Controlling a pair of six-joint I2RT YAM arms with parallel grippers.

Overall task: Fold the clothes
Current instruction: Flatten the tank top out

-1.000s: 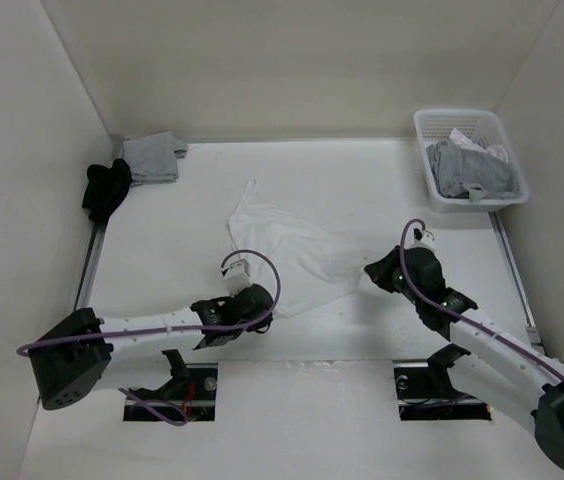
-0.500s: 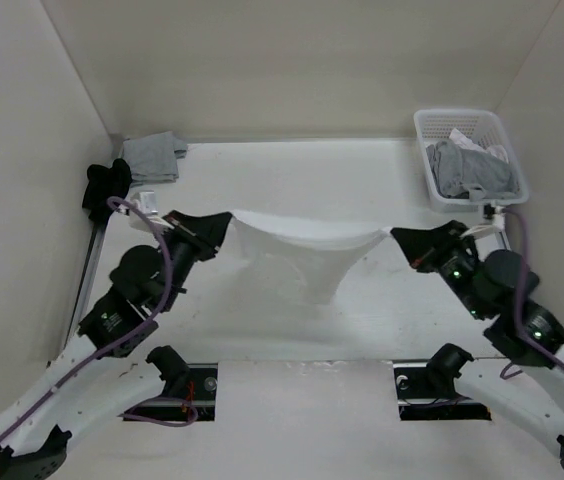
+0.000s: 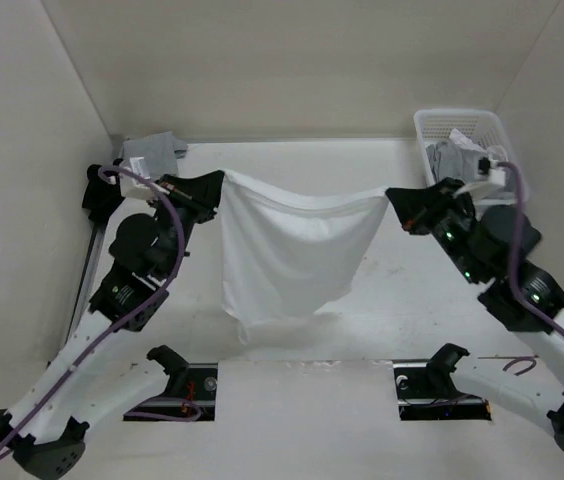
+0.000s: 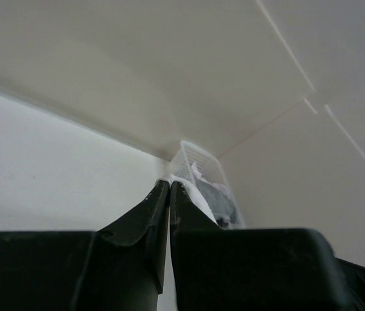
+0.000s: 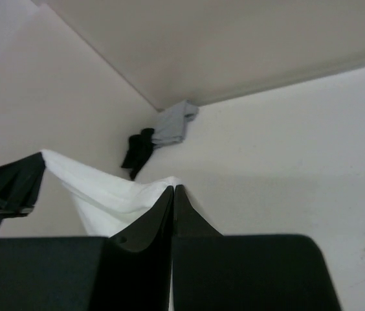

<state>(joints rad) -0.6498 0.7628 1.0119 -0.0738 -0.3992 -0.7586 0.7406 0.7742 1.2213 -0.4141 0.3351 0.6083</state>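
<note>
The clothes (image 3: 287,250), a thin white garment, hang in the air stretched between both grippers, the lower edge trailing down toward the table. My left gripper (image 3: 220,180) is shut on the garment's upper left corner. My right gripper (image 3: 390,194) is shut on its upper right corner. In the left wrist view the black fingertips (image 4: 161,188) pinch a sliver of the white clothes (image 4: 199,197). In the right wrist view the clothes (image 5: 108,194) run from the shut right gripper (image 5: 173,188) across to the left gripper (image 5: 14,184).
A white basket (image 3: 467,125) holding grey garments stands at the back right, close behind the right arm. A folded grey garment (image 3: 152,150) and a black garment (image 3: 97,195) lie at the back left corner, behind the left arm. Walls enclose the table.
Both arms have risen and moved apart from low on the table, lifting the garment off the table so it now hangs spread between them.
</note>
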